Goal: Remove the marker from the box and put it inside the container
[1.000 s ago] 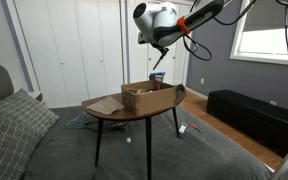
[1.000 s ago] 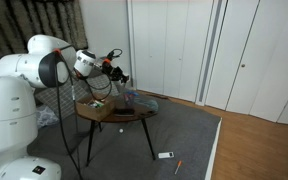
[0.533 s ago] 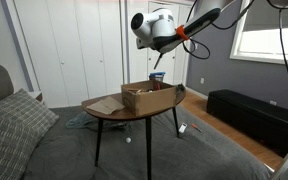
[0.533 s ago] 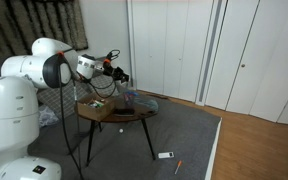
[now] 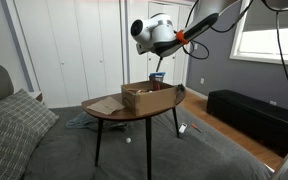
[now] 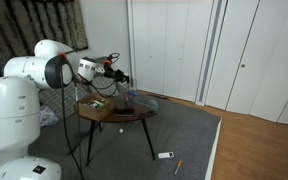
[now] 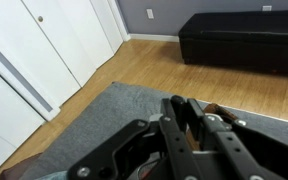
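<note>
Over table (image 5: 134, 117), fingers (image 7: 177, 118) have barely shifted above box (image 5: 144, 98).

Brown box (image 5: 149, 98), white doors (image 6: 174, 50)

No legible text or labels anywhere

Daylight floods from the white-framed window (image 5: 269, 28), blown out to glare; elsewhere the light is soft and even. In the wrist view the dark tool (image 7: 191, 112) looms large, fairly sharp.
</note>
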Tool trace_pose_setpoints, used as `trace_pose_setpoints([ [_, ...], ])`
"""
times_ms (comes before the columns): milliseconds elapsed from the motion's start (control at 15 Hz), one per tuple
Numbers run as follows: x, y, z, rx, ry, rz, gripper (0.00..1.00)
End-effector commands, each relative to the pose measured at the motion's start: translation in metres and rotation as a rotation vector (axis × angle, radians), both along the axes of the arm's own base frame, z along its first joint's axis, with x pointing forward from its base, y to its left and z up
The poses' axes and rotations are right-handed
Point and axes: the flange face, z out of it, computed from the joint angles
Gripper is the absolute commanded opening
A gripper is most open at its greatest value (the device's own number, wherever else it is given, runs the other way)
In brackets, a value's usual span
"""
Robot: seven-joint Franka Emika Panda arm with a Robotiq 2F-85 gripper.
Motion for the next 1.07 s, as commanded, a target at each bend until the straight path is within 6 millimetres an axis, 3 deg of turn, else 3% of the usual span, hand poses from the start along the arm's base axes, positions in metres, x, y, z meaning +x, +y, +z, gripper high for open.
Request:
trace_pose_setpoints([
  [0, -0.007, 0.004, -0.007, -0.077, 0.053, 0.03, 0.05],
  [533, -0.022, 0.009, -0.042, -0.116, 0.126, 0.064, 0.05],
  [1000, -0.028, 0.018, -0.057, -0.141, 0.136, 0.097, 0.05],
])
